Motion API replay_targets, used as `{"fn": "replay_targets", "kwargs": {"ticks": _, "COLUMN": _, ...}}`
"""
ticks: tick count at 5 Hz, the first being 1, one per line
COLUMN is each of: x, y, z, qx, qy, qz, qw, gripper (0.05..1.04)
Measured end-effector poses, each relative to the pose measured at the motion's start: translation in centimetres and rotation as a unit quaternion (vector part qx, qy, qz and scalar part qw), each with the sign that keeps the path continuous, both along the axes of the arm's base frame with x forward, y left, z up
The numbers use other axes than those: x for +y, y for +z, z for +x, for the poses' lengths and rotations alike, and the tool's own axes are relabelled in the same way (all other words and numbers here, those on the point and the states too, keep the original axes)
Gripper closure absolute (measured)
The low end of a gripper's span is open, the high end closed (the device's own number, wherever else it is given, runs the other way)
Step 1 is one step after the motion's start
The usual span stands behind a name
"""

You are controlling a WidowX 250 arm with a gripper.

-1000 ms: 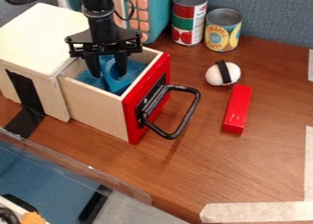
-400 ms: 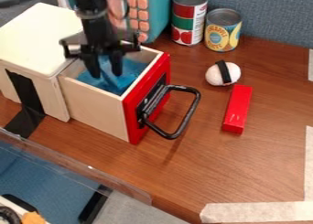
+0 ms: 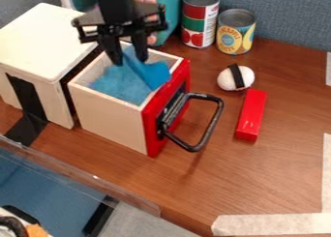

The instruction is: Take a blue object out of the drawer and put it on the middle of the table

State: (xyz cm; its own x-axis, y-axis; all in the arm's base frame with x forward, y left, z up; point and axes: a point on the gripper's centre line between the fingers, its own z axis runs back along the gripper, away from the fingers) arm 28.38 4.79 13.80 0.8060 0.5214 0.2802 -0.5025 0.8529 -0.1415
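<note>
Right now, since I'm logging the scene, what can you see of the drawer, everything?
The open-topped drawer is pulled out from its cabinet. Its side looks like pale wood; its front is red, with a black loop handle jutting out. Blue material lies inside. The blue object, gripped by the pincer, slants toward the front and may touch its rim.

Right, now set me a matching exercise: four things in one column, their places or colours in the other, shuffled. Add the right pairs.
Things
1. Blue object
2. Handle
3. Red block
4. Taller can

Places or colours
A. Lying on the table, near the white oval item with a black band
B. Standing beside the shorter can
C. Upper part between the fingers of the hand
D. Black, on the drawer's red front

Right pairs: 1-C, 2-D, 3-A, 4-B
</note>
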Motion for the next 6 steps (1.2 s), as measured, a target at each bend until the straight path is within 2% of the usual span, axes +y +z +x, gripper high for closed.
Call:
{"fn": "replay_targets", "kwargs": {"ticks": 1, "x": -3.0, "y": 2.1, "z": -0.1, "qx": -0.024, "qy": -0.039, "qz": -0.013, "qw": 0.9989, "gripper": 0.693}}
{"fn": "replay_targets", "kwargs": {"ticks": 2, "x": -6.9, "y": 2.2, "z": -0.4, "qx": -0.018, "qy": -0.089, "qz": -0.004, "qw": 0.9959, "gripper": 0.693}}
{"fn": "replay_targets", "kwargs": {"ticks": 3, "x": -10.8, "y": 2.0, "z": -0.8, "qx": -0.016, "qy": -0.146, "qz": 0.003, "qw": 0.9891, "gripper": 0.693}}
{"fn": "replay_targets", "kwargs": {"ticks": 4, "x": -14.8, "y": -1.1, "z": -1.2, "qx": 0.024, "qy": -0.200, "qz": 0.028, "qw": 0.9791, "gripper": 0.693}}
{"fn": "replay_targets", "kwargs": {"ticks": 5, "x": -16.0, "y": -4.4, "z": -1.1, "qx": 0.059, "qy": -0.215, "qz": 0.057, "qw": 0.9732, "gripper": 0.693}}
{"fn": "replay_targets", "kwargs": {"ticks": 6, "x": -16.8, "y": -6.4, "z": -0.8, "qx": 0.078, "qy": -0.226, "qz": 0.069, "qw": 0.9685, "gripper": 0.693}}
